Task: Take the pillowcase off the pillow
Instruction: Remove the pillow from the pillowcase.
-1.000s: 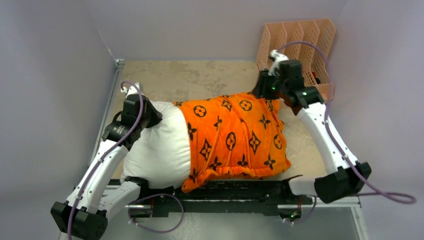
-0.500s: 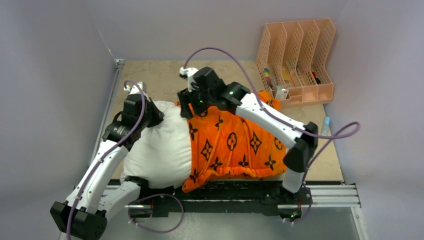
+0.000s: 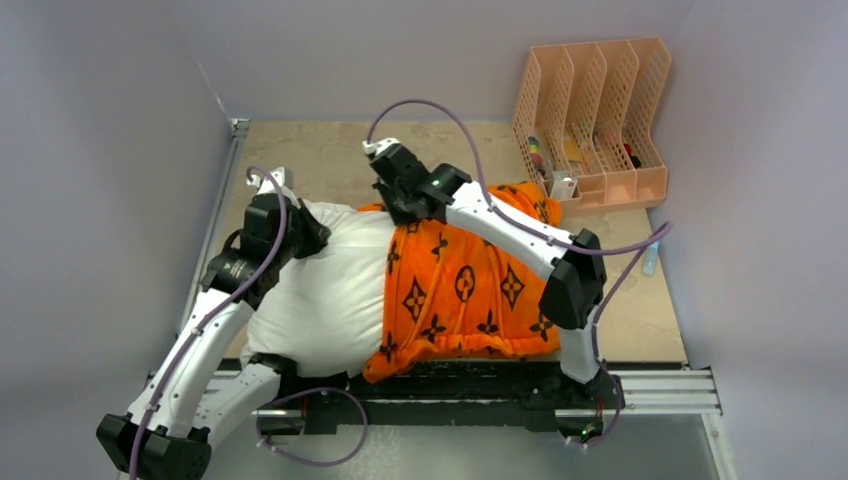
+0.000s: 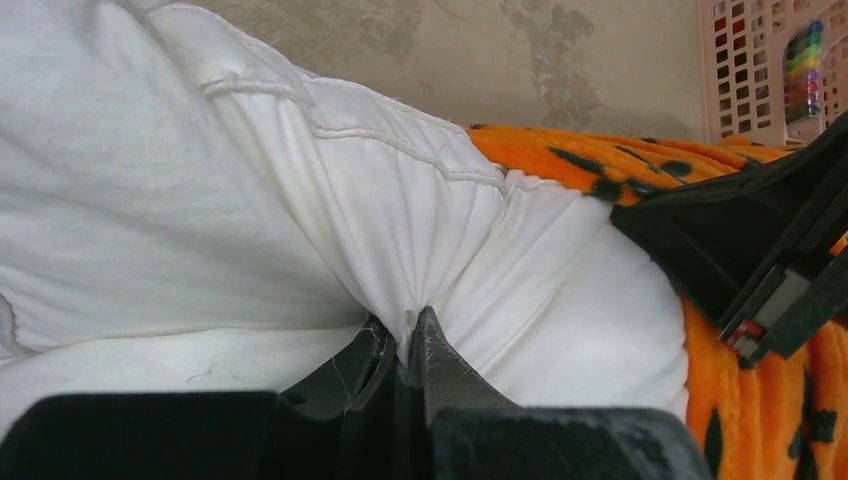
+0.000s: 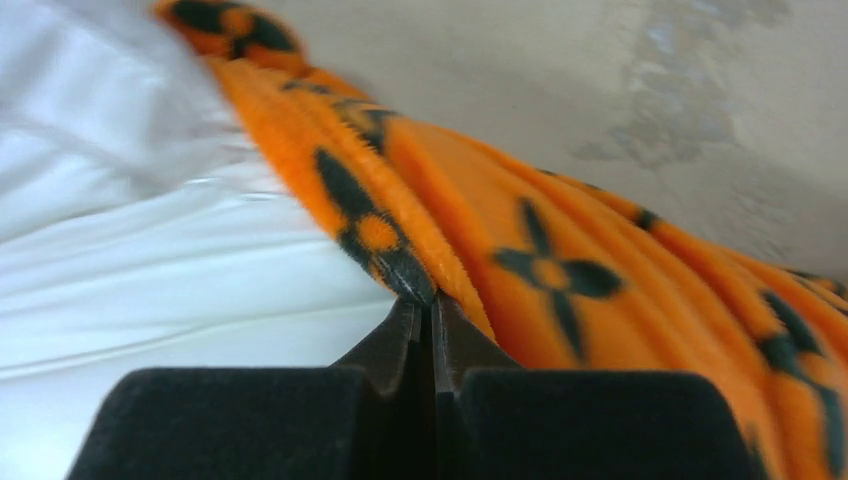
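Observation:
The white pillow point(image 3: 325, 295) lies across the near half of the table, its right part inside the orange pillowcase point(image 3: 470, 285) with black motifs. At the pillow's bare left end, my left gripper point(image 3: 310, 236) is shut on a gathered fold of the white pillow fabric point(image 4: 400, 230), which shows between the jaws in the left wrist view. My right gripper point(image 3: 398, 212) sits at the far end of the pillowcase's open edge. In the right wrist view, the right gripper point(image 5: 425, 305) is shut with the pillowcase hem point(image 5: 400, 265) pinched at its tips.
A peach slotted organiser point(image 3: 600, 105) with small items stands at the back right corner. A pale blue pen-like thing point(image 3: 652, 255) lies by the right wall. Grey walls close in the left, back and right sides. The arms' rail point(image 3: 660, 395) runs along the near edge.
My right arm swung from beside the organiser leftward to the pillowcase's open edge and shut on it. The edge has shifted slightly right. The left arm kept its grip.

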`<state>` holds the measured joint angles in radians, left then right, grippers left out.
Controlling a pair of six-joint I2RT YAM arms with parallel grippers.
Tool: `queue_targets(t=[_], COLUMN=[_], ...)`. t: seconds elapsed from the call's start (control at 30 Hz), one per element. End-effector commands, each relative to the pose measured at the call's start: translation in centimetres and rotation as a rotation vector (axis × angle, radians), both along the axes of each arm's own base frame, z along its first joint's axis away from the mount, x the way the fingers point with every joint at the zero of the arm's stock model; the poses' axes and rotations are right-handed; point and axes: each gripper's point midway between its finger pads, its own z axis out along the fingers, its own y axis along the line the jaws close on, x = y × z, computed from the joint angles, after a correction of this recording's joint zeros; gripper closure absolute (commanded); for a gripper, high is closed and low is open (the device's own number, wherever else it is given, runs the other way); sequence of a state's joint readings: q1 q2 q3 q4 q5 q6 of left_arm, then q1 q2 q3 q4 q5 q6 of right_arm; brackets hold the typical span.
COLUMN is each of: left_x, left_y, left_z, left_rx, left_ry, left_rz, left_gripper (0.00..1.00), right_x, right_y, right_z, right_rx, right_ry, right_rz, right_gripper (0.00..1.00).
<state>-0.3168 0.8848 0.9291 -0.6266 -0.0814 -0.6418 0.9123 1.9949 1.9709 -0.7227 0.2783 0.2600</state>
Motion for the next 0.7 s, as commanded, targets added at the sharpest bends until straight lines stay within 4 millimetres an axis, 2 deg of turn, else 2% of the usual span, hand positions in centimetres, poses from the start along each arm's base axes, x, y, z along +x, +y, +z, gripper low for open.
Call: queue_targets(t=[0.0,0.07,0.13,0.17,0.2,0.27,0.3,0.37,0.4,0.43,0.47,0.5,0.57,0.67], left_x=[-2.1,-2.7,-3.2,-3.3,-3.3,-3.0,-2.7,-1.8,-1.3,-0.6,0.0,0.7,2.4,5.7], left_y=[1.0,1.4,1.9,2.0,2.1,2.2,2.1,1.9,1.8,1.8,1.9,2.0,2.7,4.1], left_z=[-0.7,-0.9,-1.4,-1.5,-1.4,-1.1,-1.0,-0.7,-0.4,-0.1,0.2,0.8,1.8,3.3], left_rx=[0.022,0.025,0.026,0.02,0.015,0.004,0.002,-0.001,0.001,0.005,0.014,0.028,0.064,0.07], left_ry=[0.039,0.047,0.059,0.054,0.046,0.025,0.022,0.015,0.01,0.007,0.002,-0.007,-0.016,-0.014], left_rz=[0.026,0.04,0.068,0.078,0.09,0.103,0.105,0.111,0.117,0.124,0.137,0.149,0.193,0.234], left_gripper=[1.0,1.0,1.0,1.0,1.0,1.0,1.0,1.0,1.0,1.0,1.0,1.0,1.0,1.0], right_x=[5.5,6.5,6.6,6.3,6.1,5.9,6.1,5.2,4.5,3.8,3.1,2.2,0.3,-2.9], right_y=[-16.0,-22.5,-27.7,-29.6,-30.6,-30.0,-28.3,-24.4,-22.8,-21.3,-20.0,-18.9,-17.6,-16.3], right_z=[0.6,0.3,-0.2,-0.4,-0.4,0.2,0.9,2.4,3.7,5.0,6.3,7.6,9.4,9.8], right_rx=[-0.204,-0.195,-0.162,-0.156,-0.148,-0.083,-0.027,0.079,0.103,0.117,0.122,0.123,0.134,0.132], right_ry=[-0.072,-0.063,-0.045,-0.042,-0.042,-0.035,-0.036,-0.002,-0.009,-0.028,-0.052,-0.073,-0.098,-0.088], right_rz=[-0.364,-0.51,-0.616,-0.657,-0.679,-0.645,-0.577,-0.439,-0.393,-0.345,-0.308,-0.277,-0.23,-0.195], right_gripper=[1.0,1.0,1.0,1.0,1.0,1.0,1.0,0.99,0.93,0.79,0.61,0.49,0.41,0.36])
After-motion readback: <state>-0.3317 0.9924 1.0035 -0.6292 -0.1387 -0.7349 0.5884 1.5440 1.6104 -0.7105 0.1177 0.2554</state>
